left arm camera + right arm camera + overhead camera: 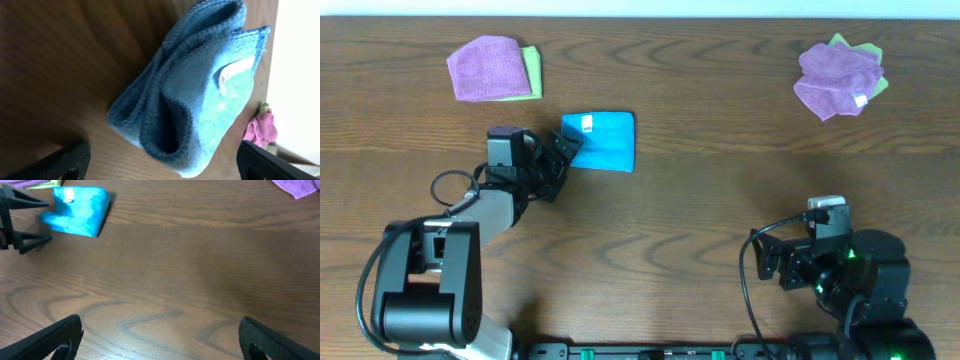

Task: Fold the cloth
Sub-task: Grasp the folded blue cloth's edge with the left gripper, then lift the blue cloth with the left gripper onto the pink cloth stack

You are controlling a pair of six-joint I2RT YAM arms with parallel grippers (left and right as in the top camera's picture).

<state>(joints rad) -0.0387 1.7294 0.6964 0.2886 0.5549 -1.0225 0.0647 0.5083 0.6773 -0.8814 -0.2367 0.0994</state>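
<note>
Bright sky-blue square microfibre cloth point(603, 142) lies folded in loose layers on the brown wooden table point(700, 200), left of centre. Left gripper point(564, 150) gapes at its edge, holding nothing; right gripper point(160, 335) spread, empty, well apart. Fold judged made; next, close left gripper on the cloth's left edge.

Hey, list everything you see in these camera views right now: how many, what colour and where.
cloth: one, sky blue with a white tag, folded, left of the table's centre
purple cloth: one, purple, back left
purple heap: count unclear, purple, crumpled, back right
green cloth: one, light green, under the purple cloth
green edges: count unclear, light green, peeking from under the purple heap
table: one, brown wood
left end effector: one, black, open, at the cloth's left edge
right end effector: one, black, open, front right
</note>
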